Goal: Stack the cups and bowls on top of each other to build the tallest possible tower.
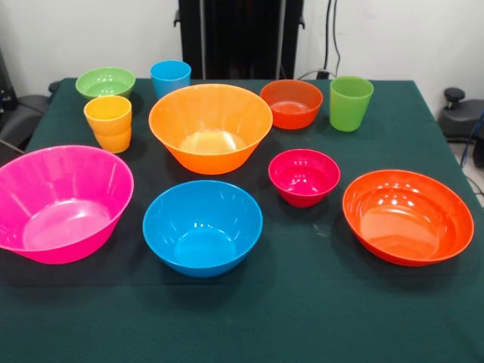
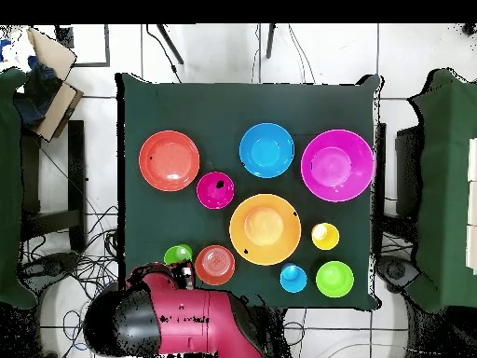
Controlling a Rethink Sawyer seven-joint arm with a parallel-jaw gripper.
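Observation:
Every cup and bowl stands apart and upright on the green table [image 1: 302,302]; there is no tower. Front row: big pink bowl [image 1: 60,204], medium blue bowl [image 1: 203,227], wide red-orange bowl [image 1: 408,215]. Middle: yellow-orange cup [image 1: 108,122], big orange bowl [image 1: 210,127], small magenta bowl [image 1: 304,176]. Back: small green bowl [image 1: 105,82], blue cup [image 1: 170,78], small orange-red bowl [image 1: 291,103], green cup [image 1: 351,103]. In the overhead view the red arm [image 2: 177,322] is drawn back at the table's bottom edge, its gripper [image 2: 184,273] between the green cup [image 2: 178,254] and the small orange-red bowl [image 2: 214,265].
The black pedestal [image 1: 240,38] stands behind the table's far edge. Black stands and cables surround the table [image 2: 140,103] on the floor. A cardboard box [image 2: 51,79] sits at the overhead view's upper left.

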